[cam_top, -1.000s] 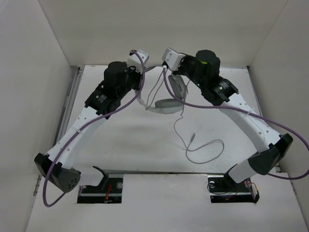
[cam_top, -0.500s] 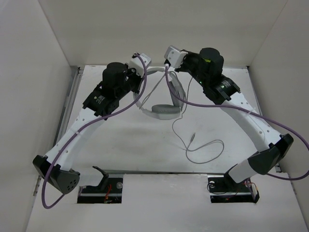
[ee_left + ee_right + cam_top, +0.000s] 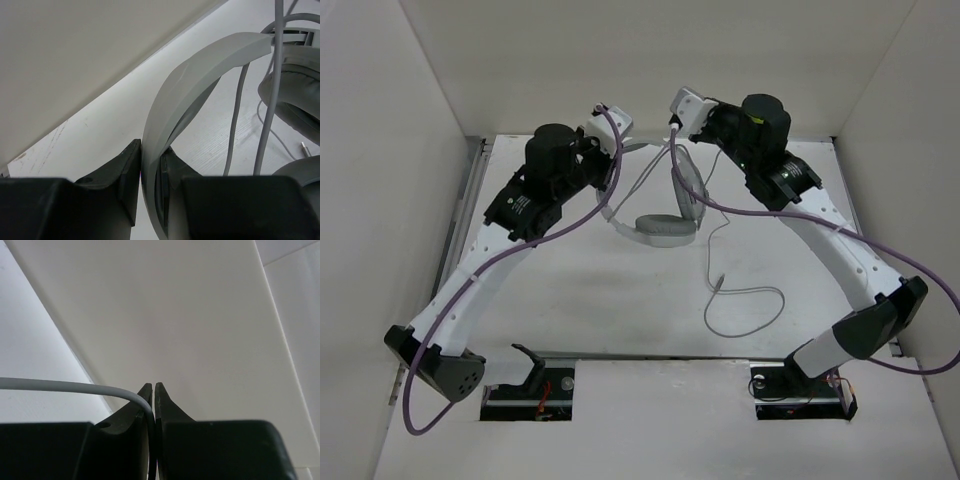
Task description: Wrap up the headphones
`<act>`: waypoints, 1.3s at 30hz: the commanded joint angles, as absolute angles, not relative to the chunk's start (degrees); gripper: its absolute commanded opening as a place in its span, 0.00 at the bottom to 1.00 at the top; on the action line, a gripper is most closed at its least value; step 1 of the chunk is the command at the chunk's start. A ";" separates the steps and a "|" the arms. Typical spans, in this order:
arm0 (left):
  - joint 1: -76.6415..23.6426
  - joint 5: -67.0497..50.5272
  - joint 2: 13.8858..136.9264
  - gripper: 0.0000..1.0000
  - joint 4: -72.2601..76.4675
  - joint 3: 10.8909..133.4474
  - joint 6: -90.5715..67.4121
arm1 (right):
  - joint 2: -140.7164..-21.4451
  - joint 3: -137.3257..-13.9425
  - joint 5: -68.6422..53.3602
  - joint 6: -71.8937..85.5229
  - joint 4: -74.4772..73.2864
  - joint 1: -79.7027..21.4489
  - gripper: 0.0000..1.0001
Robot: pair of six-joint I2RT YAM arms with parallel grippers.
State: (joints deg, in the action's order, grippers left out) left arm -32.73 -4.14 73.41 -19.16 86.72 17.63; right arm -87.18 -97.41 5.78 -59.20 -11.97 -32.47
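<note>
The white headphones (image 3: 667,229) hang above the table's back middle, headband up and grey ear cups down. My left gripper (image 3: 623,148) is shut on the headband (image 3: 200,65), which runs between its jaws in the left wrist view, with an ear cup (image 3: 295,95) at the right. My right gripper (image 3: 672,136) is shut on the thin grey cord (image 3: 75,386), which comes in from the left and passes down between its jaws. The cord drops to the table and ends in a loose loop with its plug (image 3: 718,284).
White walls close in the table at the back, left and right. Thick purple arm cables (image 3: 570,215) trail along both arms. The arm bases and two black mounts (image 3: 535,385) stand at the near edge.
My right gripper has lifted and moved back right with the cord, drawing slack off the table. The headphones have swung and turned slightly under my left gripper, which stayed about in place.
</note>
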 commanded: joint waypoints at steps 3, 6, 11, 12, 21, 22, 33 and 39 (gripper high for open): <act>-31.77 -10.45 71.19 0.00 -16.96 96.58 11.08 | -88.85 -97.56 -1.74 -44.33 -8.17 -27.12 0.12; -31.42 -12.21 72.24 0.00 -17.66 100.71 8.10 | -89.21 -97.47 -8.07 -36.15 -9.40 -25.36 0.13; -31.16 -14.15 74.26 0.00 -18.46 107.13 4.93 | -89.38 -97.38 -20.19 -21.83 -9.76 -23.43 0.16; -30.98 -14.67 74.79 0.00 -18.46 108.44 3.88 | -89.65 -97.56 -23.00 -17.79 -9.49 -22.81 0.17; -29.84 -16.79 80.41 0.00 -16.79 119.25 -4.82 | -90.79 -93.53 -45.33 12.10 2.70 -20.96 0.19; -29.66 -16.87 81.20 0.00 -16.35 120.75 -6.05 | -90.88 -92.38 -46.74 15.17 4.99 -21.05 0.20; -26.50 -10.91 86.75 0.00 -11.08 131.21 -14.59 | -91.58 -72.44 -52.03 50.61 43.05 -22.89 0.39; -23.34 0.33 88.06 0.00 -8.88 133.85 -15.12 | -90.97 -65.92 -51.24 54.23 50.00 -28.33 0.47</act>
State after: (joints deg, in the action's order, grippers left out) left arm -24.77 -7.77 89.10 -18.20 130.02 -10.72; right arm -91.98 -66.52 -50.02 49.23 38.54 -25.12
